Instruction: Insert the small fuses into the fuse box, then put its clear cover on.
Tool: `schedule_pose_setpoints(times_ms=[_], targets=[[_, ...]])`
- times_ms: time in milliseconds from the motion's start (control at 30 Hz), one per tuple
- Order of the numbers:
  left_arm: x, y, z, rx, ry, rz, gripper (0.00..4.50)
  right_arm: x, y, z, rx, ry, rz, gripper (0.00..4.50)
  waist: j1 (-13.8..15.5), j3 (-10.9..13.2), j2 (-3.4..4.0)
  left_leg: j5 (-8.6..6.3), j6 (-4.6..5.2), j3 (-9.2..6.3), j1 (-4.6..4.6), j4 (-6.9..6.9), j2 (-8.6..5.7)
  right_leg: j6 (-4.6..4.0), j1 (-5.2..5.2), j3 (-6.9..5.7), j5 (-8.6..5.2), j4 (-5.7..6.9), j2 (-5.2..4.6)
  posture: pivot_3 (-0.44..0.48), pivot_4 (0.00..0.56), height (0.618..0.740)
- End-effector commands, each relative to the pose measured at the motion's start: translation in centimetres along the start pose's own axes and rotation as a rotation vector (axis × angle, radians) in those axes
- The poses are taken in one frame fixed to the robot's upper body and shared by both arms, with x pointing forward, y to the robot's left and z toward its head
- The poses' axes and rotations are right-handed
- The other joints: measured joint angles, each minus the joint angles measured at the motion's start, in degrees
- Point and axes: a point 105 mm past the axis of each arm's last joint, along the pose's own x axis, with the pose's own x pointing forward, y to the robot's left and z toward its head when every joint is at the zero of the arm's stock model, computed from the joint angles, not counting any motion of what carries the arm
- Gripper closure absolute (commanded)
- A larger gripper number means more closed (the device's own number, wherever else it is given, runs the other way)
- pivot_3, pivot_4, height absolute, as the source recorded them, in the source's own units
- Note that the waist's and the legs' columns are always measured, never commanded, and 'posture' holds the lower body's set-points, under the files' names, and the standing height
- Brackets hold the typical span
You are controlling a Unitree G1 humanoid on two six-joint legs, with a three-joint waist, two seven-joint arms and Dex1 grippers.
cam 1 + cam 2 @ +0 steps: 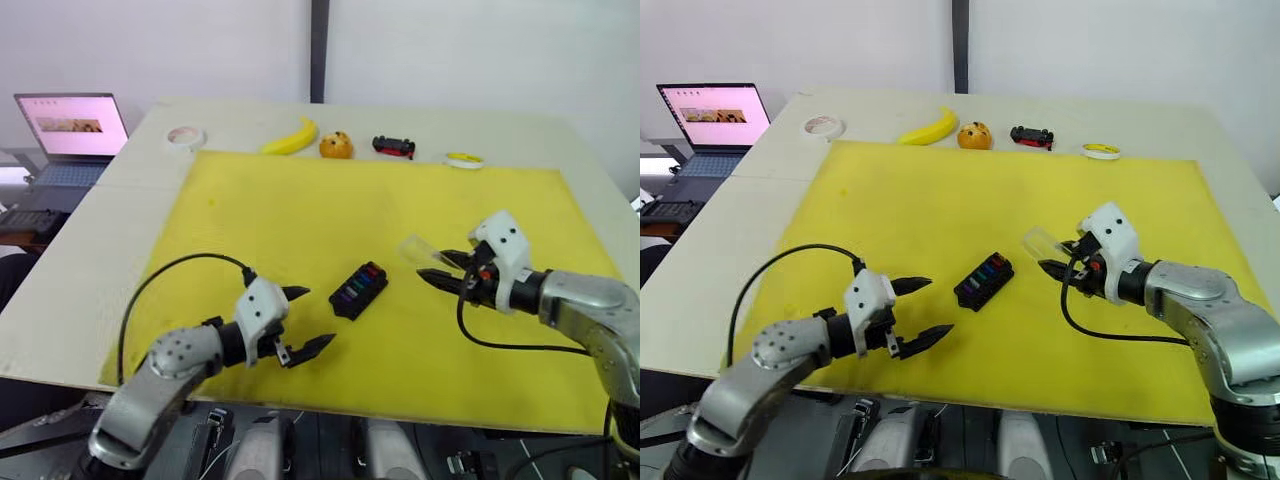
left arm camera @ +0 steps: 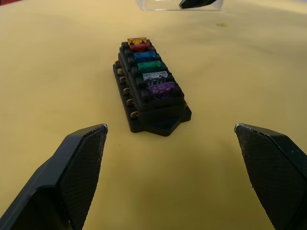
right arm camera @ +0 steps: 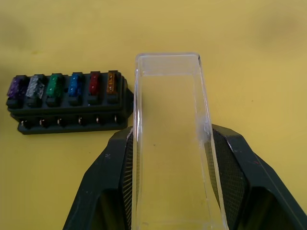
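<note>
The right gripper (image 3: 168, 167) has its two black fingers pinched on the long sides of the clear rectangular plastic cover (image 3: 169, 120), held up just beside the small black slotted fuse box (image 1: 359, 290) mid-mat. Six coloured fuses (image 3: 62, 85) look seated, I think. The cover's probably light, slick and slightly flexy, so that side grip seems right. The left gripper (image 1: 308, 320) hangs wide open, empty.

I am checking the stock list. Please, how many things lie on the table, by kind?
Small fuses, seated in the fuse box: 6
Fuse box: 1
Clear cover, held in the right gripper: 1
Tape rolls: 2
Banana: 1
Orange: 1
Toy car: 1
Total: 13
</note>
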Motion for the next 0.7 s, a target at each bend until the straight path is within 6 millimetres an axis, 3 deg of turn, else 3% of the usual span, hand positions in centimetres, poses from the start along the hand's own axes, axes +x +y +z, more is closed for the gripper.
schedule_pose_setpoints(times_ms=[33, 300, 700], targets=[[1.7, -0.5, 0.6, 0.013, -0.045, 0.025, 0.00, -0.7, -0.2, 1.3, -0.040, -0.038, -0.021, 2.80, 0.1, 0.0, 0.02, 0.00, 0.00, 0.00, 0.00, 0.00, 0.00, 0.00, 0.00, 0.00, 0.00, 0.00, 0.00, 0.000, 0.150, 0.740], [4.5, -0.2, 0.2, 0.007, -0.039, 0.058, 0.00, -0.8, 0.0, 1.7, -0.031, -0.056, -0.035, 2.80, 1.2, 0.0, 0.01, 0.00, 0.02, 0.01, -0.02, 0.02, -0.02, 0.03, 0.00, -0.03, 0.01, -0.01, 0.04, 0.000, 0.150, 0.740], [6.0, -0.1, 0.0, -0.024, -0.016, 0.067, 0.00, -1.2, -0.1, 1.8, -0.020, -0.056, -0.057, 2.80, 1.2, 0.0, 0.01, 0.01, 0.03, 0.01, -0.03, 0.04, -0.02, 0.19, 0.00, -0.05, 0.11, -0.01, 0.07, 0.000, 0.150, 0.740]])
